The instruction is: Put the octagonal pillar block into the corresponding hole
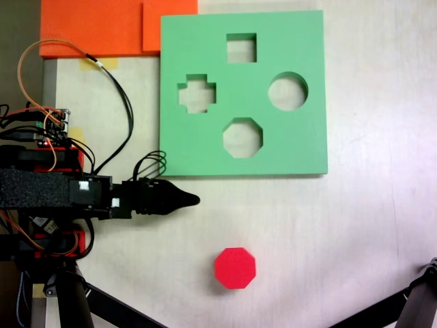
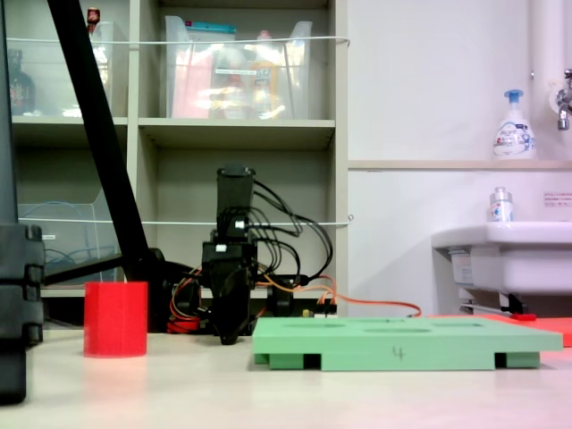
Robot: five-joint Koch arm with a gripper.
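The pincer (image 1: pixel 193 199), part open at mid-left, should spread and drop squarely over the octagonal pillar block (image 1: pixel 235 267) standing low-centre on the desk (image 1: pixel 355 225).

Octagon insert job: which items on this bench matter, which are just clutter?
Job:
red block
octagonal hole in the green board
gripper

Clutter:
square hole
cross hole
round hole
orange foam
soap bottle
sink
shelf bins

gripper (image 1: pixel 193 199) jaws overlap, state unclear; arm base cut off.
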